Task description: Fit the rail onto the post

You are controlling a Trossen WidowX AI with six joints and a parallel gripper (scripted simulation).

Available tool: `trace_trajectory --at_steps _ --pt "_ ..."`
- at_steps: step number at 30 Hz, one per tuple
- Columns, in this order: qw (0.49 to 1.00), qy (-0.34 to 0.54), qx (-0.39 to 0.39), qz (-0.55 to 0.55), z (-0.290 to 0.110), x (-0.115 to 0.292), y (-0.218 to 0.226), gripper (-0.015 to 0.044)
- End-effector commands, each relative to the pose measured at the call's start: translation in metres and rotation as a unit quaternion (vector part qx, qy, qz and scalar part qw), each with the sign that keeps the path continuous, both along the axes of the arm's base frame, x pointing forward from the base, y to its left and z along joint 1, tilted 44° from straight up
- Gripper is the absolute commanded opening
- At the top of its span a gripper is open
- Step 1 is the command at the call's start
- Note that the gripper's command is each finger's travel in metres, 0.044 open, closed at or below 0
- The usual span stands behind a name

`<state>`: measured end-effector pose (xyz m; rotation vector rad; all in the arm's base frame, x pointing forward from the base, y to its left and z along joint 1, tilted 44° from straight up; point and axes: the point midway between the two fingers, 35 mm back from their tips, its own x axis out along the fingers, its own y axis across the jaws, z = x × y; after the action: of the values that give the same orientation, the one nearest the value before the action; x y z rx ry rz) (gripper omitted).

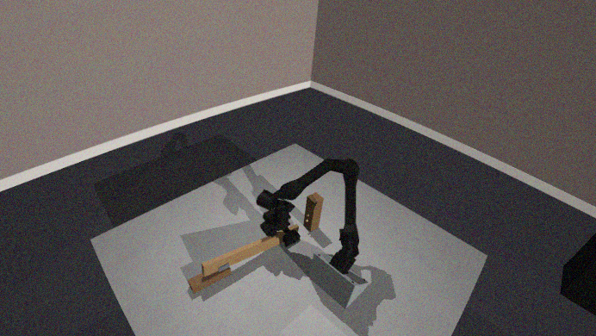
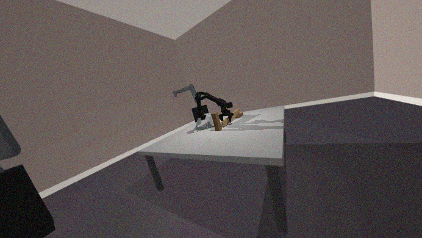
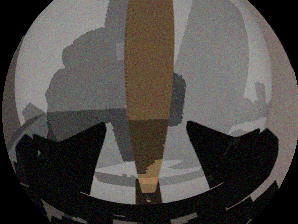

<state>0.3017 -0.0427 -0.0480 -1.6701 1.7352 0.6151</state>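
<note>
Wooden rail (image 1: 241,253) is seen slanting across the grey bench (image 1: 409,267), near end low beside the post (image 1: 313,211), not on the pegs. Black fingers are spread wide on either side of that end, gripping nothing. Far end is lodged at the footboard block (image 1: 199,283).

My arm (image 1: 350,202) is matte black all over, built from slim rounded links with thicker, blocky joints at the elbow and wrist. Its foot is a chunky black housing on a pale grey base plate (image 1: 361,281). The gripper (image 1: 284,234) is the same black, and from the wrist camera its two fingers read as broad dark slabs with faint pale dashes along the bottom rim.
</note>
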Motion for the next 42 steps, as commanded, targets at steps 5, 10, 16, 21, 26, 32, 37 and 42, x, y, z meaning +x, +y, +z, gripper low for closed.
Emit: trace_trajectory --at_steps 5,10,16,21,26,32,37,42 --pt "1.0 0.003 -0.003 0.002 -0.0027 -0.0008 -0.0026 0.0282" --pt "1.0 0.003 -0.003 0.002 -0.0027 -0.0008 -0.0026 0.0151" --pt "1.0 0.003 -0.003 0.002 -0.0027 -0.0008 -0.0026 0.0033" --pt "1.0 0.003 -0.003 0.002 -0.0027 -0.0008 -0.0026 0.0" --pt "1.0 0.003 -0.003 0.002 -0.0027 -0.0008 -0.0026 0.0" --pt "1.0 0.003 -0.003 0.002 -0.0027 -0.0008 -0.0026 0.0" --pt "1.0 0.003 -0.003 0.002 -0.0017 -0.0009 -0.0007 0.0" --pt "1.0 0.003 -0.003 0.002 0.0001 -0.0009 0.001 0.0"
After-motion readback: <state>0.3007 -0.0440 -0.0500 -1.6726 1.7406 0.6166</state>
